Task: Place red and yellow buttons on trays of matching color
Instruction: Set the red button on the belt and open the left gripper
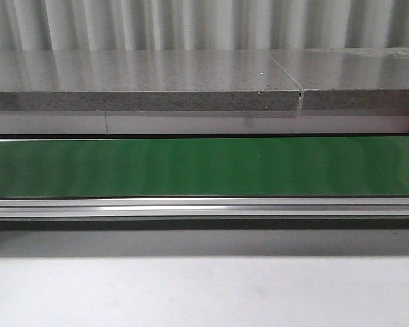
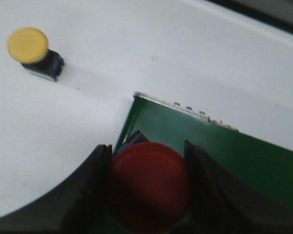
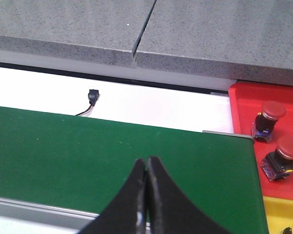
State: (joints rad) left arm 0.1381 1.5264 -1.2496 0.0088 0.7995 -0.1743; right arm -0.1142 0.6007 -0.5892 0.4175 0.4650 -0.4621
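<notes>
In the left wrist view my left gripper (image 2: pixel 147 151) is shut on a red button (image 2: pixel 149 187), its round cap filling the gap between the black fingers, above the end of the green belt (image 2: pixel 219 156). A yellow button (image 2: pixel 33 51) stands apart on the white table. In the right wrist view my right gripper (image 3: pixel 147 163) is shut and empty over the green belt (image 3: pixel 88 156). Beside the belt's end, the red tray (image 3: pixel 244 107) holds two red buttons (image 3: pixel 268 119) (image 3: pixel 283 156). The yellow tray (image 3: pixel 276 214) shows below it. Neither gripper appears in the front view.
The front view shows the green conveyor belt (image 1: pixel 204 167) with its metal rail (image 1: pixel 204 208), a grey stone ledge (image 1: pixel 143 85) behind it and white table (image 1: pixel 204 293) in front. A small black connector with a wire (image 3: pixel 92 97) lies between belt and ledge.
</notes>
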